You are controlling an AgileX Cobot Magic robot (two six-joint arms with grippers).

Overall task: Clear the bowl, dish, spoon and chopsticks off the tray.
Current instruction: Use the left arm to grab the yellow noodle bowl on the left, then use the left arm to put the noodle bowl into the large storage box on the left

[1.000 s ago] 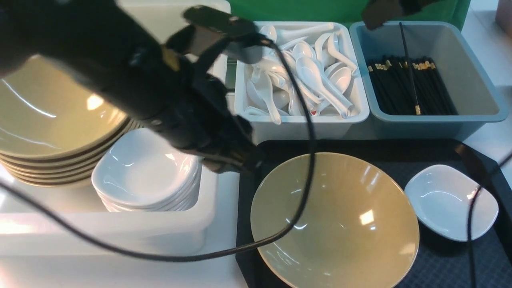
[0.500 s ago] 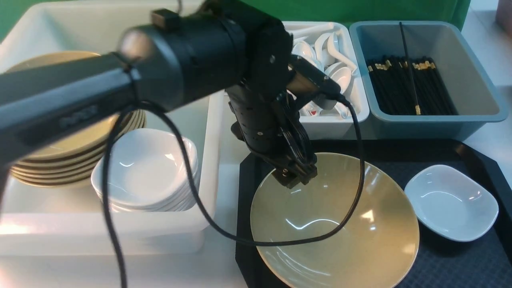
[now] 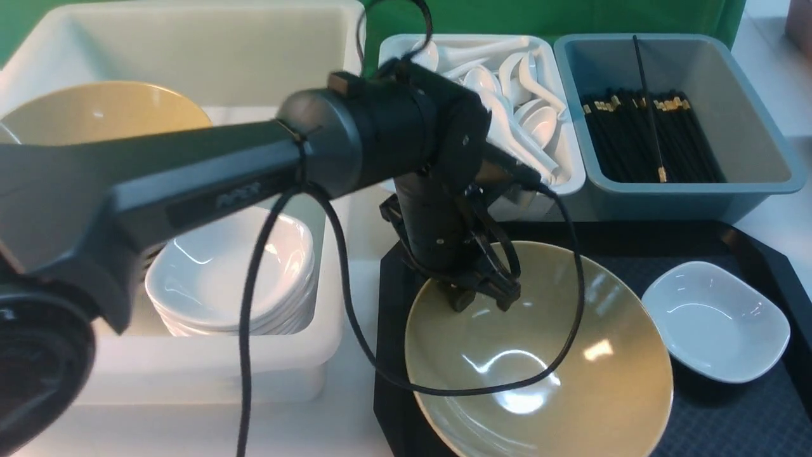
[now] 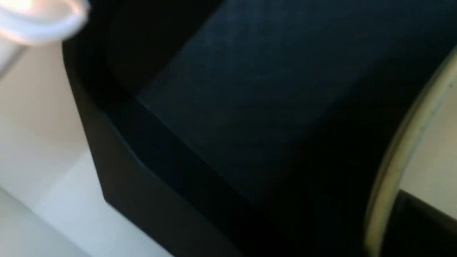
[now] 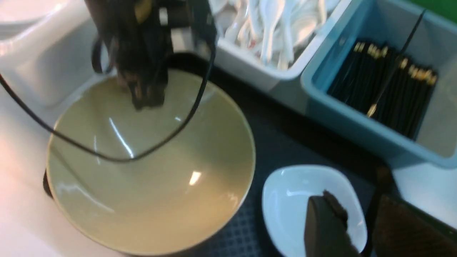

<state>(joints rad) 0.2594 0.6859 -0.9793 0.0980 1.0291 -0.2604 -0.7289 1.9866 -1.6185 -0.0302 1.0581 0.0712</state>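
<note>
**Front view.** Showed the bowl (image 3: 539, 355) and, just beside it, the dish (image 3: 717, 320), both on the tray (image 3: 710, 425). Found neither spoon nor chopsticks on the tray. Judged those two cleared, presumably into the spoon tub (image 3: 571, 181) and the bin (image 3: 685, 200) behind, with bowl and dish left to do. Placed the left tool (image 3: 481, 298) at the bowl's far-left rim. Gave no sight of the right tool.

**Left wrist view.** Showed, blurred and very close, only a tray corner and the bowl's rim edge-on. Could not tell the left tool clenched on that rim or released.

**Right wrist view.** Alone showed the right tool (image 5: 357, 217), released and grasping nothing, with one finger (image 5: 325, 228) over the dish and the other outside its rim. Also caught the left tool over the bowl's far rim.
</note>
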